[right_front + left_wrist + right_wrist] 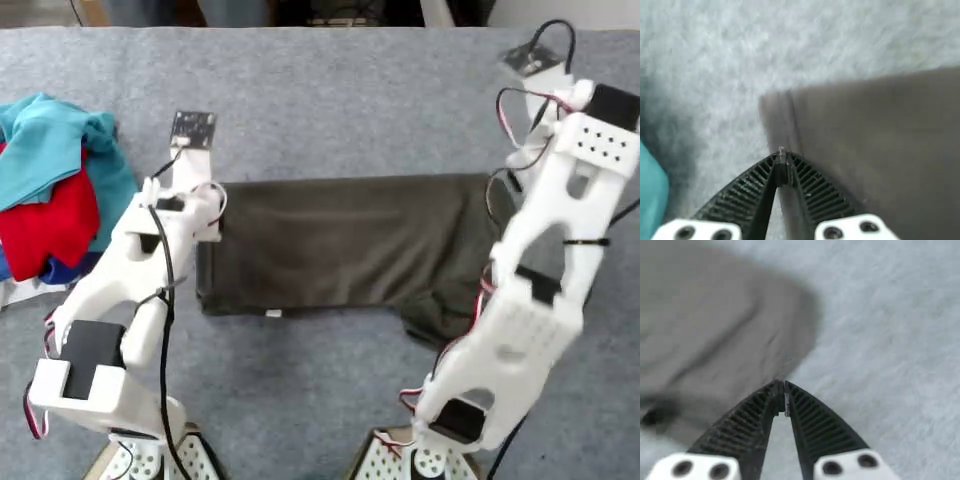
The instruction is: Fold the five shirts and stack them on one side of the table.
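Jaws of the left gripper (782, 162) are pressed together on the hem of the dark brown-grey cloth shirt (340, 240), at its 9 o'clock edge. The right gripper (780, 395) is likewise closed at the shirt's 3 o'clock edge; whether it has caught cloth I cannot tell. The shirt lies mid-table, part-folded. At 9 o'clock on the grey felt-covered table (350, 100) sits a crumpled heap of teal, red and blue shirts (50, 190). The task looks barely begun: this shirt is unfinished, the heap unfolded, nothing stacked.
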### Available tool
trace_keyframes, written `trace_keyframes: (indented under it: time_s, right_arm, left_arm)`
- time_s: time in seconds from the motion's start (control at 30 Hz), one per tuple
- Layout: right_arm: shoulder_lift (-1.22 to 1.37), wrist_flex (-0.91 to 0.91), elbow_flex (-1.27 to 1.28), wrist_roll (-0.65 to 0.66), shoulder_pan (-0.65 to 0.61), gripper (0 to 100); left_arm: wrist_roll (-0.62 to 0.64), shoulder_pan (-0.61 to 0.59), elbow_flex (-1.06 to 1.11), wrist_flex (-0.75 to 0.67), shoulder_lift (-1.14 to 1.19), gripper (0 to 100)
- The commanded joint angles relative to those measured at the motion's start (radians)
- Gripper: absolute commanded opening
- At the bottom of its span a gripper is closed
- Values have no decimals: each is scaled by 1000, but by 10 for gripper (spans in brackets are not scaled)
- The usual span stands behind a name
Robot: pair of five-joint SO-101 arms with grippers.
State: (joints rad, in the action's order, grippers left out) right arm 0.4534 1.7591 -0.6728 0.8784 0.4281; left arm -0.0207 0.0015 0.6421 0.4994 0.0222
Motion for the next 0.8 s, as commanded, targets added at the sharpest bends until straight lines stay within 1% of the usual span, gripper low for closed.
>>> trace_keyframes:
  time_s: [0.0, 0.1, 0.2, 0.27, 0.33, 0.5, 0.77]
  right_arm:
    - [-334, -66, 498, 23, -34, 13]
    - [-513, -227, 832, 25, -49, 13]
    - [-631, -391, 1122, 25, -83, 14]
    - [-667, -491, 1270, 18, -117, 14]
    - [-671, -571, 1362, 15, -149, 14]
    - [-638, -729, 1406, -104, -170, 14]
    - [-521, -736, 1362, -115, -218, 14]
  left_arm:
    - [-8, -8, 38, -31, -49, 30]
    - [-8, -12, 51, -57, -49, 30]
    - [-8, -7, 54, -57, -48, 30]
    - [-8, -5, 54, -57, -38, 30]
    - [-11, -4, 44, -57, -14, 30]
    - [-15, -12, 22, -57, 14, 30]
    - [-15, -13, 19, -57, 15, 30]
